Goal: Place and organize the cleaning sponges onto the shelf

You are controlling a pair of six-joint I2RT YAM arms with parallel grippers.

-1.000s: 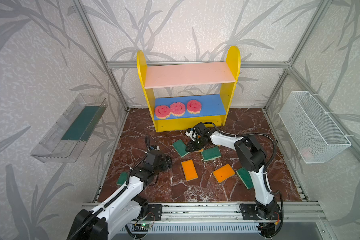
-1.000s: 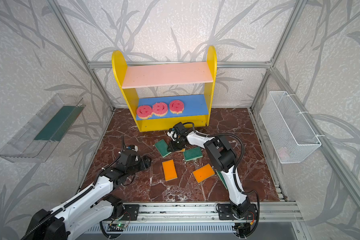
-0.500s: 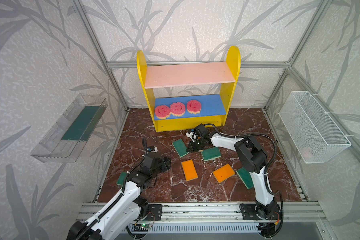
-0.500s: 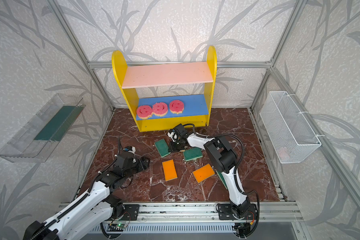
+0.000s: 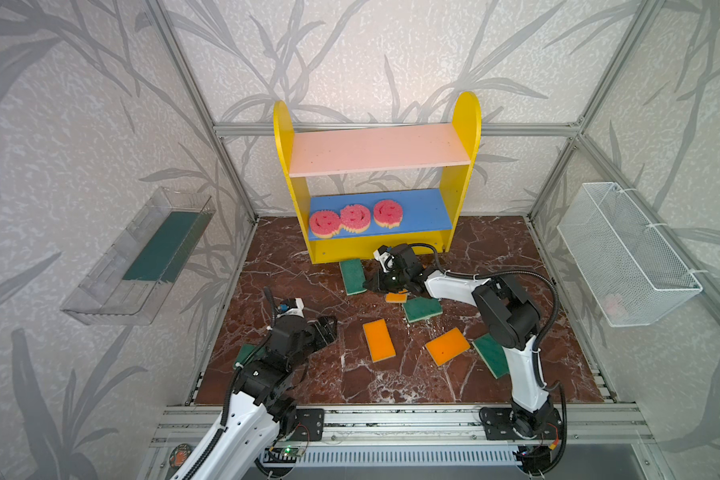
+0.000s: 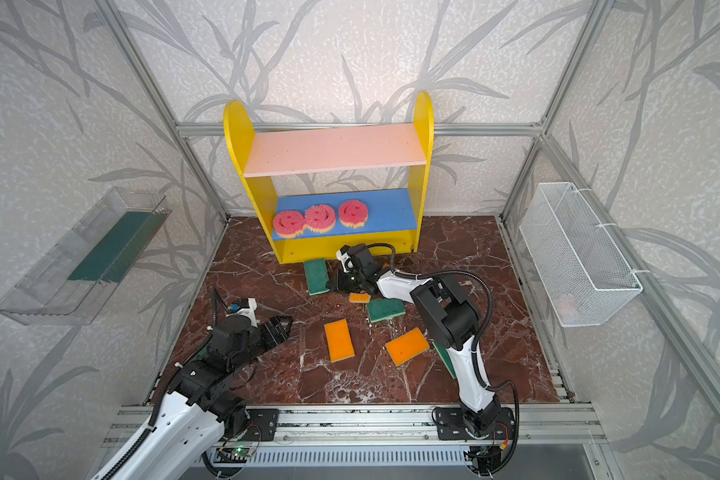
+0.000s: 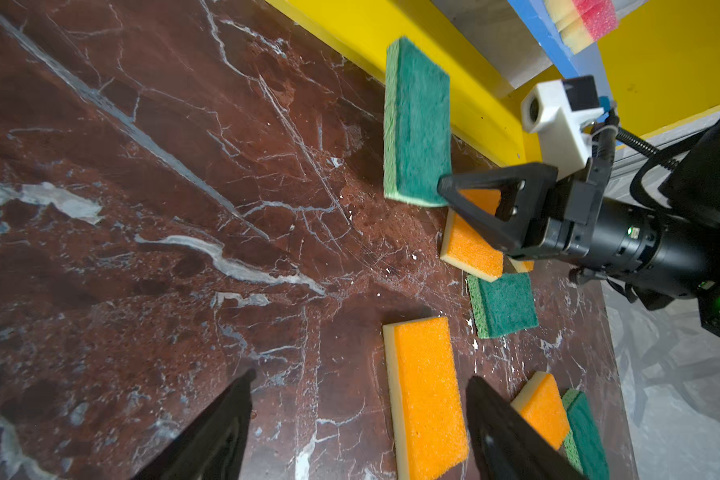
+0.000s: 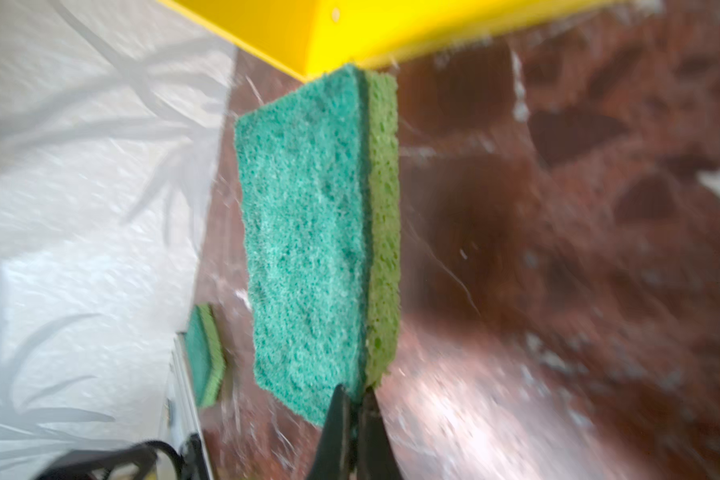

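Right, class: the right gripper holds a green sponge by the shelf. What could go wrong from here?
1. The right gripper pinches only one end of the green sponge, so it may droop or slip out when lifted.
2. Its far end is close to the shelf base and might catch there.
3. An orange sponge lies just under the gripper and could be dragged.

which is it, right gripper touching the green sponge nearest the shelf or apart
Touching. The right wrist view shows the right gripper shut on the green sponge, pinching its edge with no gap.
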